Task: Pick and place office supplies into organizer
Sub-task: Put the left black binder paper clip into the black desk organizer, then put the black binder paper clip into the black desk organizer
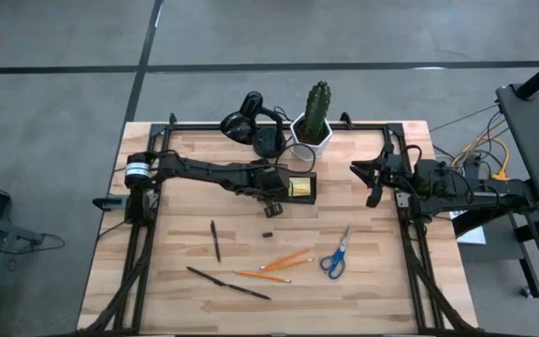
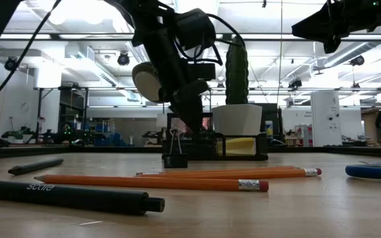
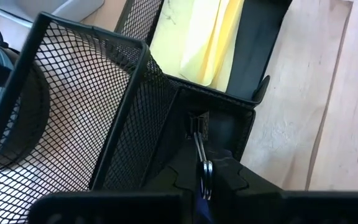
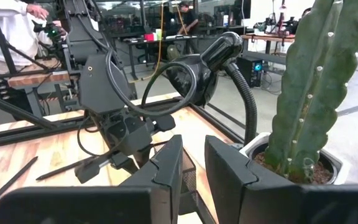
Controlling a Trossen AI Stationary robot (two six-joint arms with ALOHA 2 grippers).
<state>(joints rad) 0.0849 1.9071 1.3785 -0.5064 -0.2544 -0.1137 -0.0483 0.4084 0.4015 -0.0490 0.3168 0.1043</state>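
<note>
The black mesh organizer [image 1: 299, 175] stands at the table's far middle with a yellow sticky-note pad [image 3: 197, 43] in its low compartment. My left gripper [image 3: 202, 177] is at the organizer's left side, shut on a small black binder clip [image 3: 197, 124]. Another clip [image 1: 268, 235] stands on the table nearer the front. Two dark pens [image 1: 215, 241], three orange pencils [image 1: 286, 259] and blue-handled scissors [image 1: 337, 255] lie on the near half of the table. My right gripper [image 1: 368, 183] waits raised at the right, open, holding nothing. My left gripper pinches the clip's silver wire handle [image 3: 200, 157] between its two fingers, slanting down from the table's left. The clip's black body hangs below the fingertips, at the corner of an organizer wall [image 3: 166, 93]. Whether the body touches the organizer, I cannot tell.
A black desk lamp [image 1: 251, 122] and a cactus in a white pot [image 1: 314, 126] stand right behind the organizer. A black frame [image 1: 400, 201] runs along the table's sides. Bare wood lies between the organizer and the pencils.
</note>
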